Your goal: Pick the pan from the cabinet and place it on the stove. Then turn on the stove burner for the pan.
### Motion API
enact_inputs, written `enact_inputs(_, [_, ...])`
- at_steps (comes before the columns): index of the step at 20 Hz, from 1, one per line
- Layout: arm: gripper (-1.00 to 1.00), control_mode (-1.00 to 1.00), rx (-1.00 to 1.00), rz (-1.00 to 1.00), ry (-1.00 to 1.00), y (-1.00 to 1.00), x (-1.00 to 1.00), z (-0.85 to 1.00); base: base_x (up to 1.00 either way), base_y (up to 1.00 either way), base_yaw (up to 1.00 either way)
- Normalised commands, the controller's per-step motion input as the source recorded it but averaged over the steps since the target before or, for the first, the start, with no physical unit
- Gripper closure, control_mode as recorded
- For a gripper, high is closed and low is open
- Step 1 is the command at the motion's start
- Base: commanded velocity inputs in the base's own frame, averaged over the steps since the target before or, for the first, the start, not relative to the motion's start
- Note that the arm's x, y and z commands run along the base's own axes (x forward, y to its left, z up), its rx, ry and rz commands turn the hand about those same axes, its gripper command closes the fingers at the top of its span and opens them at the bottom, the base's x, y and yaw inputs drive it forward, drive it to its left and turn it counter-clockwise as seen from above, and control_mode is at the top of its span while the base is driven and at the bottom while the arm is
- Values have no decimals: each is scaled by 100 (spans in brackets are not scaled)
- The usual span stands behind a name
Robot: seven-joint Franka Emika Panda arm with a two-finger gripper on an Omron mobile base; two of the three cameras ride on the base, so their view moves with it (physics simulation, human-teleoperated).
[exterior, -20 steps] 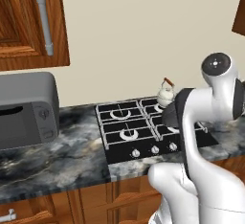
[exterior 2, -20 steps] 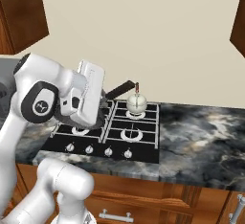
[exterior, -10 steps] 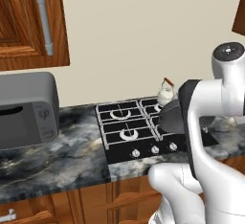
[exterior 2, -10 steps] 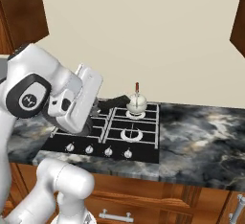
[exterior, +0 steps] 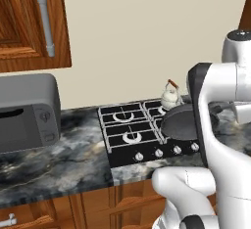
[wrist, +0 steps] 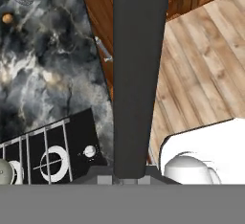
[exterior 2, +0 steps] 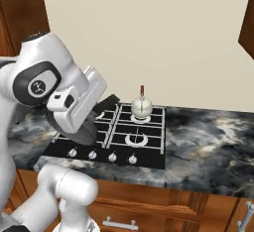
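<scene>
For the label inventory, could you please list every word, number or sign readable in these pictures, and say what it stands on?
No readable text anywhere.
Microwave: its control panel bears one small round mark, too blurred to read.
Stove: the silver knobs carry no legible markings.
Kettle, pan and cabinet: plain, no lettering.

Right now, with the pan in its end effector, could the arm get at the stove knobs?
Probably not yet: the end effector is shut on the pan, which hangs above the stove knobs.
</scene>
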Motion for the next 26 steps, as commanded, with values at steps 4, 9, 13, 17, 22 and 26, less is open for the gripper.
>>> enact_inputs(4, [100, -100, 26, 0, 0, 11, -4, -18, 0, 0, 0])
enact_inputs(9, [100, -100, 26, 0, 0, 14, -1, -17, 0, 0, 0])
enact_inputs(13, [100, -100, 23, 0, 4, 22, 0, -6, 0, 0, 0])
enact_inputs(17, [100, -100, 22, 0, 9, 31, 0, -2, 0, 0, 0])
enact_inputs(22, [100, -100, 19, 0, 14, 31, 6, 0, 0, 0, 0])
enact_inputs(26, [100, -100, 13, -3, 6, 19, 9, -5, 0, 0, 0])
